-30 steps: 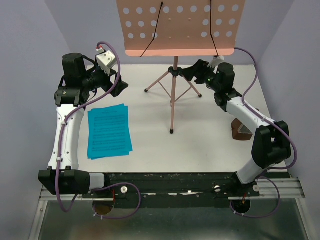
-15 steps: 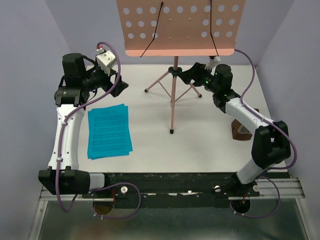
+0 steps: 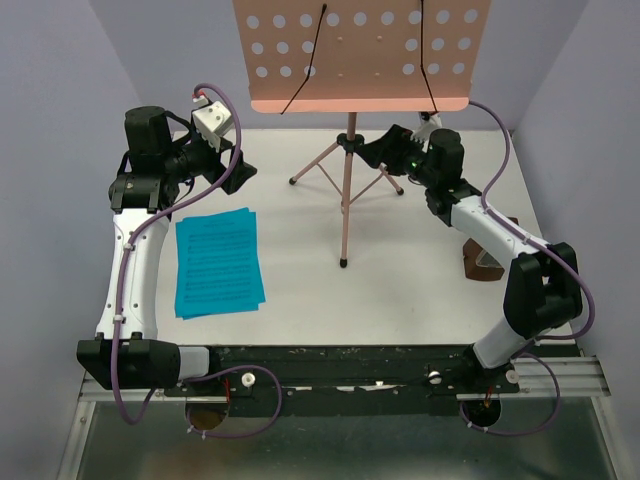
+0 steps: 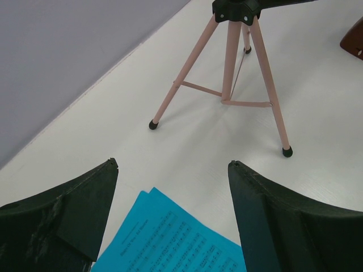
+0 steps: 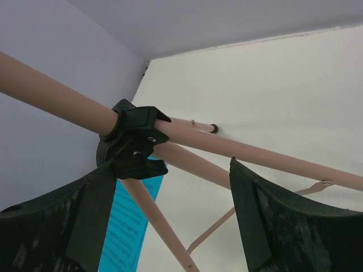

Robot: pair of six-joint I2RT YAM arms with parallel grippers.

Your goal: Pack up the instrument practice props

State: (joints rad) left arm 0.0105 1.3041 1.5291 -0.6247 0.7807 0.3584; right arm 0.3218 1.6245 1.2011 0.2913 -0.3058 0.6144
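One music stand (image 3: 346,200), one metronome (image 3: 481,268), one blue sheet stack (image 3: 218,262).

Salmon-pink music stand (image 3: 372,58) dotted with round holes, bright blue sheets (image 3: 218,262) with dark print, brown metronome (image 3: 478,268), white table (image 3: 400,290)

Stand (image 3: 345,200): smooth salmon-pink tubes with a matt, painted-metal look, joined by a black plastic collar (image 5: 133,141) and tipped with black rubbery feet (image 4: 153,124). Sheets (image 3: 218,262): thin blue printed paper. Table (image 3: 400,290): smooth matt white. Metronome (image 3: 483,262): brown, wood-like. Left fingers (image 4: 57,221) and right fingers (image 5: 283,226): matt black plastic, faintly scuffed.
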